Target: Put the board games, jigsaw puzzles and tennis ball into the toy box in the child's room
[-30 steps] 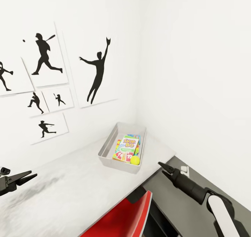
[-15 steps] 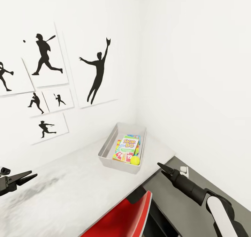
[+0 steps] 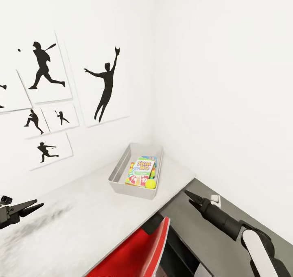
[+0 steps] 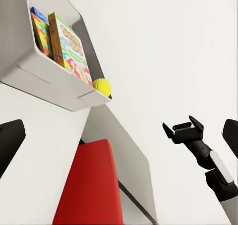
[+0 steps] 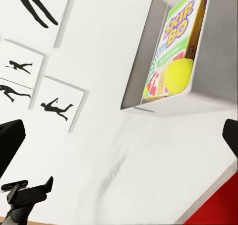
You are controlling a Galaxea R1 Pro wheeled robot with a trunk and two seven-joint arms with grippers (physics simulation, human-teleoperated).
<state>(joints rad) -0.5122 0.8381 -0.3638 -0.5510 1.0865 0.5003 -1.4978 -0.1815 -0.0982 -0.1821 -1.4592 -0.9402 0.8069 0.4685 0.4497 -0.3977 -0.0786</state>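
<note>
The light grey toy box (image 3: 119, 170) stands on the white table (image 3: 81, 224) in the wall corner. Inside it lies the Skip-Bo board game (image 3: 143, 165) on top of a jigsaw puzzle (image 3: 132, 172) whose bright edges stick out, and the tennis ball (image 3: 151, 183) rests at the near end. The same box (image 4: 44, 81) with the ball (image 4: 102, 86) shows in the left wrist view. My left gripper (image 3: 25, 206) hovers open over the table's near left. Over the dark cabinet, my right gripper (image 3: 189, 195) is open too, and nothing is between its fingers (image 5: 10, 140).
A red chair (image 3: 140, 248) is tucked under the table's front edge. Right of the table stands a lower dark grey cabinet (image 3: 195, 236). Silhouette posters (image 3: 103, 86) hang on the left wall.
The whole head picture has slid to the left, so the camera has turned. Both grippers keep their places in the view and stay open.
</note>
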